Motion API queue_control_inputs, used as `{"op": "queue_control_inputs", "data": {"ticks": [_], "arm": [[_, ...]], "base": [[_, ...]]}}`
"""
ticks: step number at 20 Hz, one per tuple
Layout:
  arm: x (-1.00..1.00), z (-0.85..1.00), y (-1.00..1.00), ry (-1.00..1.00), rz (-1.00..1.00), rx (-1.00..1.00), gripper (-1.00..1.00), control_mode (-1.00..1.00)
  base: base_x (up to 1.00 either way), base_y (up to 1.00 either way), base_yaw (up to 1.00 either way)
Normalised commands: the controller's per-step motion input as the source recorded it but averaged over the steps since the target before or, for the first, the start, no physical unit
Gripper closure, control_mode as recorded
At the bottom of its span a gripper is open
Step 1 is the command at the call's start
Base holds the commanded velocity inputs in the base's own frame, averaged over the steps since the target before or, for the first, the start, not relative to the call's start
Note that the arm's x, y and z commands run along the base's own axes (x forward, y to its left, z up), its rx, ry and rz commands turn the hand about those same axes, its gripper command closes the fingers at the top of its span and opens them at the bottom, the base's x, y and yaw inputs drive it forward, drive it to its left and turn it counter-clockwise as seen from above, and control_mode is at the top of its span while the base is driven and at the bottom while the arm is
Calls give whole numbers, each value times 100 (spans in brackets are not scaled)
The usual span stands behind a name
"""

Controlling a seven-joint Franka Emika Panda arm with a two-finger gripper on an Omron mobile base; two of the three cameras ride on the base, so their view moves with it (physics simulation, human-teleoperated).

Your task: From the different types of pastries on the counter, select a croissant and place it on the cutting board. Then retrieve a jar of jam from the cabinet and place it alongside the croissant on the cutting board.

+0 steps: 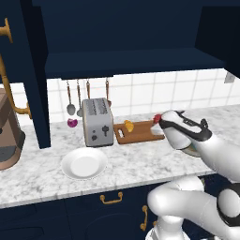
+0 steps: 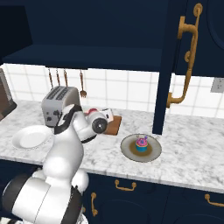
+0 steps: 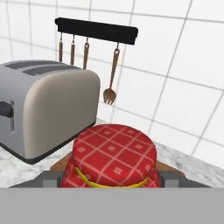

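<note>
My gripper [image 1: 158, 119] is shut on the jar of jam [image 3: 113, 153], a red jar whose top shows a red checked pattern with a yellow band. It hangs just over the right end of the cutting board [image 1: 143, 134], a brown wooden board on the marble counter [image 1: 42, 176]. The golden-orange croissant [image 1: 129, 125] lies on the board's left part, beside the toaster. In the right base view the gripper [image 2: 93, 113] holds the jar in front of the board [image 2: 115, 127]. The pink-frosted cupcake [image 2: 141, 144] sits on a round dish to the right. The navy cabinet [image 1: 131, 61] stands open above.
A grey toaster [image 1: 98, 122] stands left of the board, and a white plate [image 1: 84, 164] lies in front of it. Utensils [image 3: 111, 78] hang on the tiled wall. A purple round thing [image 1: 72, 123] sits just left of the toaster. The open cabinet door [image 2: 168, 65] juts out at the right.
</note>
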Motion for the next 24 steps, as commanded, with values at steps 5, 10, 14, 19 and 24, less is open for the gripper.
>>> {"op": "queue_control_inputs", "data": {"ticks": [5,10,14,19,24], "arm": [[42,-46,-3,0,0,0,100,-100],[41,-44,-8,0,0,0,100,-100],[48,-32,-2,0,0,0,100,-100],[35,-52,0,-2,0,6,100,-100],[13,-17,0,-6,0,3,100,-100]], "base": [[0,0,0],[0,0,0],[0,0,0],[0,0,0],[0,0,0]]}}
